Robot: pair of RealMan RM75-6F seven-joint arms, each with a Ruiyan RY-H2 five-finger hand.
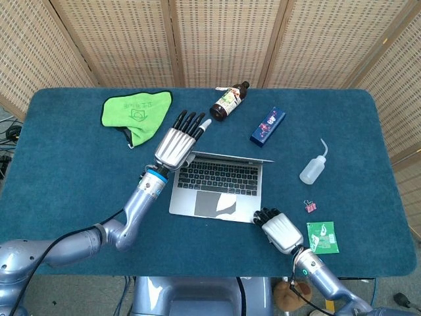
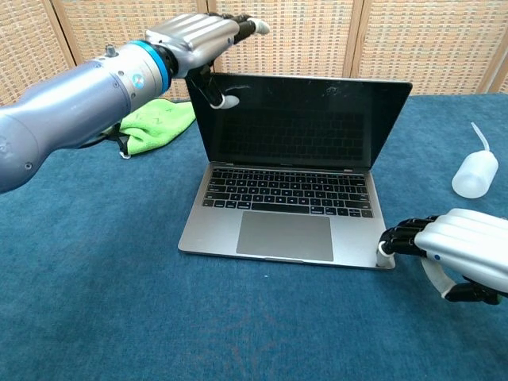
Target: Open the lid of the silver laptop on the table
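1. A tabletop (image 1: 59, 171) with rounded corners is covered in dark teal cloth.
2. Behind its far edge stands a folding screen (image 1: 217, 39) of pale woven panels in wooden frames.
3. Grey floor (image 1: 6, 125) shows at the left.
4. Light is even.

Brown bottle (image 1: 228, 102), blue box (image 1: 268, 126) near behind laptop lid (image 2: 302, 119); table front (image 2: 159, 317) free.

This looks like a robot test lab set up as a staged workspace: a table (image 1: 59, 191) covered in blue felt, closed in behind by woven folding screens (image 1: 217, 39), with cables (image 1: 8, 135) trailing off beyond the left hand (image 1: 176, 146).
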